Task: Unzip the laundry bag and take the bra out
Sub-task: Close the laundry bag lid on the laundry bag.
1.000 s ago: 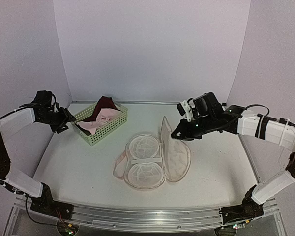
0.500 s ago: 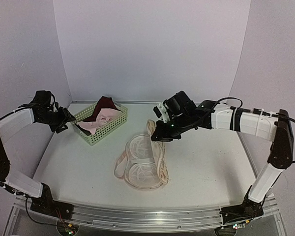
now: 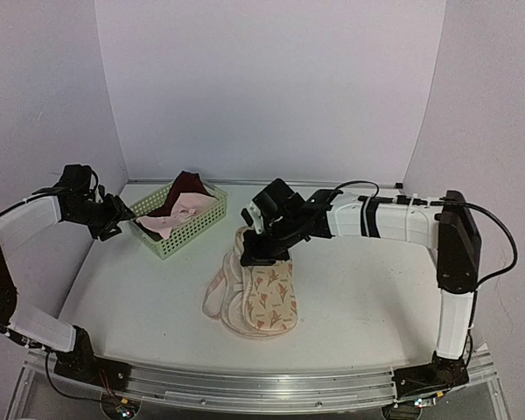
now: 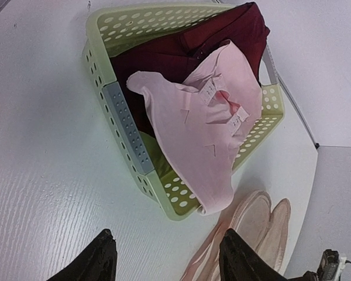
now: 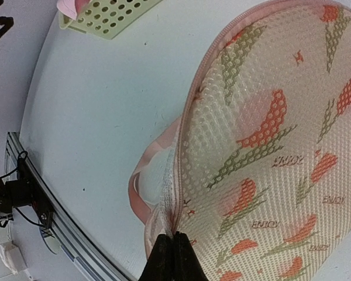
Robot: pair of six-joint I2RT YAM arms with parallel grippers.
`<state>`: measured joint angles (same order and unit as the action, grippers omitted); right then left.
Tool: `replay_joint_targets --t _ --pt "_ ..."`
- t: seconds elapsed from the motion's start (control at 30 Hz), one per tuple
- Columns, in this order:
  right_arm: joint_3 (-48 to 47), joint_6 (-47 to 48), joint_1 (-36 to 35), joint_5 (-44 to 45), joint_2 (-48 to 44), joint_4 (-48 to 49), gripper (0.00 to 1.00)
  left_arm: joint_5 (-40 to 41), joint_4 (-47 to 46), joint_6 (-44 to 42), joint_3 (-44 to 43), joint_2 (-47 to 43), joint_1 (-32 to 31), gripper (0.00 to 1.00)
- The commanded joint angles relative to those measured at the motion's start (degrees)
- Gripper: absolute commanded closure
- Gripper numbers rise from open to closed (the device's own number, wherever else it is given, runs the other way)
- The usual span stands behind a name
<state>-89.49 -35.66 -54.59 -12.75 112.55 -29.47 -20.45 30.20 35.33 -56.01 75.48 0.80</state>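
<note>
The cream laundry bag with orange and green motifs lies partly folded over mid-table, patterned side up. My right gripper is shut on its zipper rim, and the right wrist view shows the fingertips pinching the pink edge of the laundry bag at my right gripper. The pale pink bra, on top of a maroon garment, lies in the green basket. My left gripper hangs open just left of the basket, nothing between its fingers. In the left wrist view my left gripper faces the bra.
A pink strap loop sticks out from the bag's left side. The basket stands at the back left, and its corner shows in the right wrist view. Purple walls enclose the table on three sides.
My right gripper has swung left and down with the bag's raised flap, folding it over the lower half. The mesh inside is now partly covered. The left arm has not moved.
</note>
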Motion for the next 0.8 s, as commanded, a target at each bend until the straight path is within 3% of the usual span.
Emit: replay_joint_targets --t 0.0,0.27,0.47,0.77 --pt "-3.99 -0.84 -0.77 -0.34 3.07 1.09 0.96 -1.20 -0.57 -1.15 0.54 -1.93 -0.11 0.40" --pt "-7.56 -1.82 -1.22 -1.26 6.36 2.38 0.88 -1.35 -0.55 -1.23 0.77 -2.30 -0.15 0.40" --pt "-9.38 -1.85 -1.31 -1.47 5.29 3.80 0.60 -1.56 -0.57 -1.23 0.61 -2.52 -0.04 0.40" --pt "-5.00 0.72 -1.34 4.66 -1.86 6.86 0.35 -2.13 -0.52 -2.31 0.11 -3.86 -0.08 0.39"
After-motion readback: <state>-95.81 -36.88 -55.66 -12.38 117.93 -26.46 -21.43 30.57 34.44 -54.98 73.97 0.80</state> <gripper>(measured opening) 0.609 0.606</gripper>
